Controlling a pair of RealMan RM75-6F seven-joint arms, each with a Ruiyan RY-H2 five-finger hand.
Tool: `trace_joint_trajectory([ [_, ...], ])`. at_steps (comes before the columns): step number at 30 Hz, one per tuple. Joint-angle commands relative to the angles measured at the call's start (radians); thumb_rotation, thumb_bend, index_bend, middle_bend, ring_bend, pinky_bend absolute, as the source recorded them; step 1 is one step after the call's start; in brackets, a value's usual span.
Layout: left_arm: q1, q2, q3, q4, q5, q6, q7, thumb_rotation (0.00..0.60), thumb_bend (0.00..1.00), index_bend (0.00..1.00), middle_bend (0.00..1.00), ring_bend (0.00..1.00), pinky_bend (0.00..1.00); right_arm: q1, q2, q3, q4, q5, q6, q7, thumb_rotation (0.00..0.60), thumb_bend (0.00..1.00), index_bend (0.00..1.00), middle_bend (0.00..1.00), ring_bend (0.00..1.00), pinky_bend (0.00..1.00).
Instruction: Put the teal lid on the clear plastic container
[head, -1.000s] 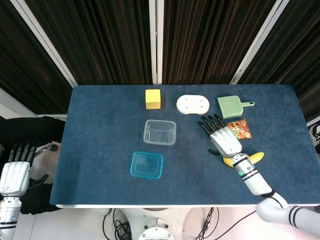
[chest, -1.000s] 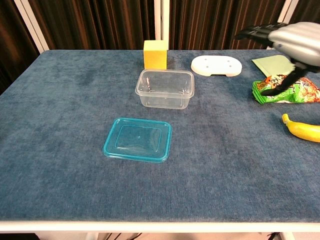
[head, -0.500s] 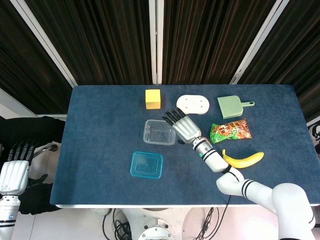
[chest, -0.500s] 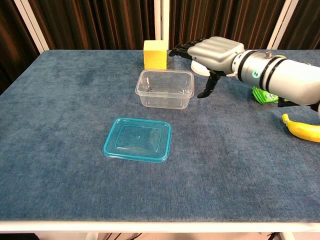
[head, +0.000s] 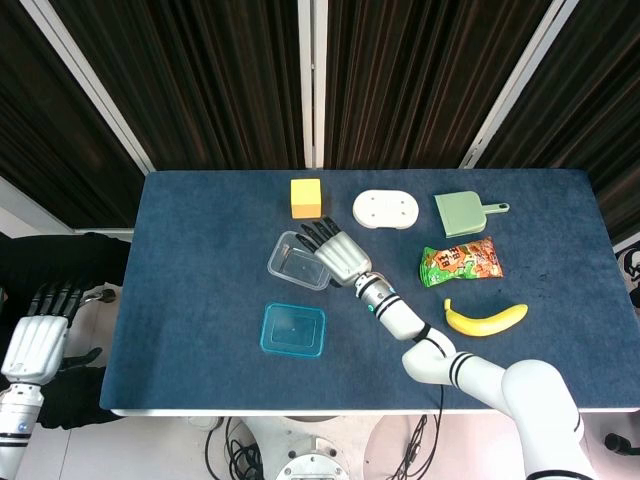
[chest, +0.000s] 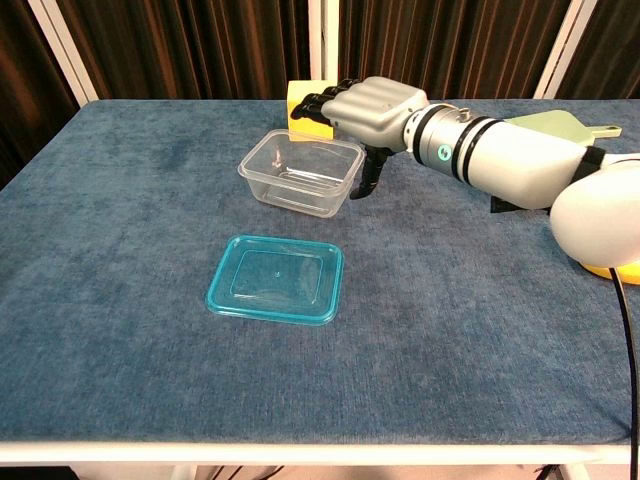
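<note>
The clear plastic container (head: 292, 260) (chest: 298, 175) sits skewed near the table's middle, empty. In front of it, the teal lid (head: 294, 330) (chest: 276, 279) lies flat on the blue cloth, with a gap between the two. My right hand (head: 338, 252) (chest: 372, 105) is at the container's right end. Its fingers reach out over the far right corner and the thumb hangs down against the right wall. It holds nothing. My left hand (head: 35, 340) hangs off the table's left side, fingers straight and empty.
A yellow block (head: 305, 197) (chest: 296, 98) stands just behind the container, partly hidden by my fingers. A white oval tray (head: 386, 209), a green scoop (head: 463, 211) (chest: 555, 125), a snack pack (head: 462, 262) and a banana (head: 486, 319) (chest: 600, 268) lie to the right.
My right hand swept left from the snack pack to the container and has pushed it leftward, turning it askew. The lid and left hand stayed put.
</note>
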Motion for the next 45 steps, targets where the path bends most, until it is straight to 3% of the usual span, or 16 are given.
trace_joint_trajectory([
  [1, -0.058, 0.024, 0.008, -0.015, 0.053, -0.061, -0.008, 0.6, 0.0, 0.04, 0.03, 0.0, 0.02, -0.082, 0.129, -0.022, -0.155, 0.016, 0.065, -0.016, 0.6, 0.04, 0.0, 0.0, 0.0, 0.0],
  [8, -0.215, 0.04, -0.009, -0.13, 0.168, -0.202, 0.054, 0.6, 0.0, 0.1, 0.09, 0.0, 0.03, -0.294, 0.481, -0.071, -0.605, -0.007, 0.316, -0.091, 0.6, 0.04, 0.0, 0.0, 0.0, 0.0],
  [11, -0.299, 0.079, -0.013, -0.251, 0.136, -0.359, 0.128, 0.6, 0.0, 0.14, 0.1, 0.0, 0.04, -0.377, 0.593, -0.087, -0.744, -0.02, 0.42, -0.104, 0.6, 0.04, 0.0, 0.0, 0.0, 0.0],
  [15, -0.4, 0.05, -0.049, -0.341, 0.066, -0.501, 0.191, 0.6, 0.0, 0.12, 0.1, 0.0, 0.06, -0.472, 0.697, -0.126, -0.84, -0.074, 0.536, -0.078, 0.6, 0.04, 0.0, 0.0, 0.0, 0.0],
  [19, -0.483, -0.037, -0.086, -0.358, -0.074, -0.597, 0.302, 0.6, 0.0, 0.09, 0.09, 0.0, 0.06, -0.557, 0.758, -0.167, -0.875, -0.107, 0.626, -0.068, 0.6, 0.04, 0.0, 0.0, 0.0, 0.0],
  [22, -0.548, -0.1, -0.102, -0.356, -0.25, -0.633, 0.457, 0.6, 0.0, 0.05, 0.05, 0.0, 0.06, -0.61, 0.783, -0.193, -0.88, -0.127, 0.675, -0.029, 0.6, 0.04, 0.0, 0.0, 0.0, 0.0],
  [27, -0.685, -0.217, -0.069, -0.362, -0.608, -0.575, 0.767, 0.6, 0.0, 0.03, 0.02, 0.0, 0.04, -0.678, 0.803, -0.212, -0.862, -0.156, 0.75, 0.032, 0.6, 0.04, 0.0, 0.0, 0.0, 0.0],
  [32, -0.824, -0.34, -0.049, -0.363, -0.909, -0.434, 0.954, 0.6, 0.0, 0.02, 0.0, 0.0, 0.02, -0.719, 0.804, -0.204, -0.816, -0.165, 0.801, 0.128, 0.6, 0.04, 0.0, 0.0, 0.0, 0.0],
  [38, -0.942, -0.447, -0.059, -0.296, -1.14, -0.366, 1.029, 0.6, 0.0, 0.02, 0.0, 0.0, 0.03, -0.743, 0.79, -0.202, -0.763, -0.179, 0.816, 0.198, 0.6, 0.04, 0.0, 0.0, 0.0, 0.0],
  [45, -1.002, -0.512, -0.069, -0.205, -1.257, -0.369, 1.009, 0.6, 0.0, 0.05, 0.0, 0.0, 0.03, -0.759, 0.776, -0.195, -0.717, -0.195, 0.829, 0.251, 0.6, 0.04, 0.0, 0.0, 0.0, 0.0],
])
